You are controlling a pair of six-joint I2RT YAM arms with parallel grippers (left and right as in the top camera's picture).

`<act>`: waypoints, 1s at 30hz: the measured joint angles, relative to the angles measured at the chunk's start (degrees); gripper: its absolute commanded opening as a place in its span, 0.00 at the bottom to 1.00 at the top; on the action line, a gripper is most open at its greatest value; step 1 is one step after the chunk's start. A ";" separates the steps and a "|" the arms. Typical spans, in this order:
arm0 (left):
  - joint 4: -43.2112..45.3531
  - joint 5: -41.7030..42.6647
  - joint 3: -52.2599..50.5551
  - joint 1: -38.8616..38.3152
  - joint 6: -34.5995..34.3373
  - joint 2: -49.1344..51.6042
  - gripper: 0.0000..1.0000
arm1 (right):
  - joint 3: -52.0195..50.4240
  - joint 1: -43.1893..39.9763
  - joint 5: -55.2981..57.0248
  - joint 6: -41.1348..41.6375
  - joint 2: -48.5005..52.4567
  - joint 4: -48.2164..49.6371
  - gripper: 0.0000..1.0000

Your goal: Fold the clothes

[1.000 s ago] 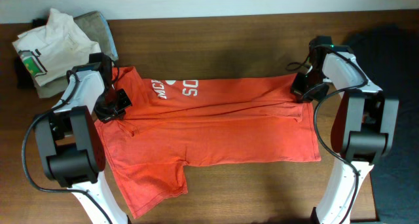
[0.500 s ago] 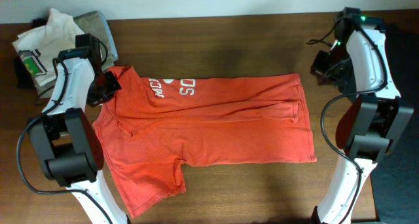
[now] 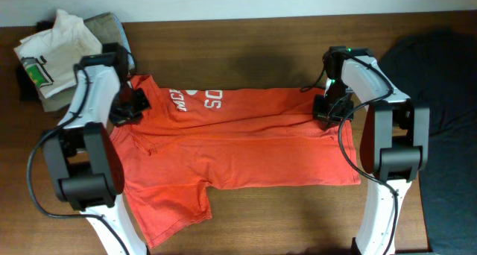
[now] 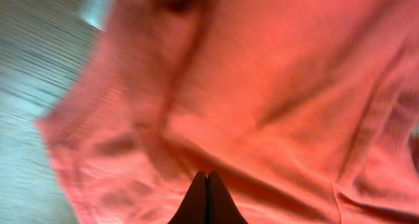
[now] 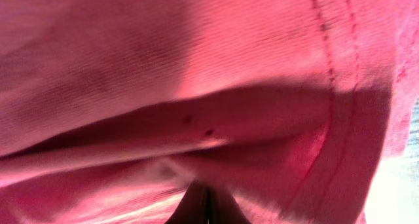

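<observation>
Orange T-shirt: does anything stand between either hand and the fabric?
Nothing visible does. The left hand sits at the T-shirt's lettered end and the right hand at its hem end; both wrist views show only its orange fabric ahead.

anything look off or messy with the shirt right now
Nothing looks damaged, but the shirt isn't lying flat. Long wrinkles run across its middle. Its top part seems folded over, so only part of the white lettering shows. One sleeve sticks out at the lower left.
</observation>
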 measured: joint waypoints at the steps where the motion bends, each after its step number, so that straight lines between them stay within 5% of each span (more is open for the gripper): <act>1: 0.46 0.15 -0.96 -0.74 0.07 0.00 0.01 | -0.39 -0.11 -0.04 0.09 0.00 0.57 0.05; 12: 8.74 1.57 -10.84 -1.51 0.13 -0.35 0.01 | -4.59 -0.68 0.39 2.49 -2.51 4.63 0.04; 30: 5.44 -0.63 -10.43 6.10 0.26 -0.46 0.01 | -0.04 -13.31 6.05 5.99 -1.05 -1.09 0.04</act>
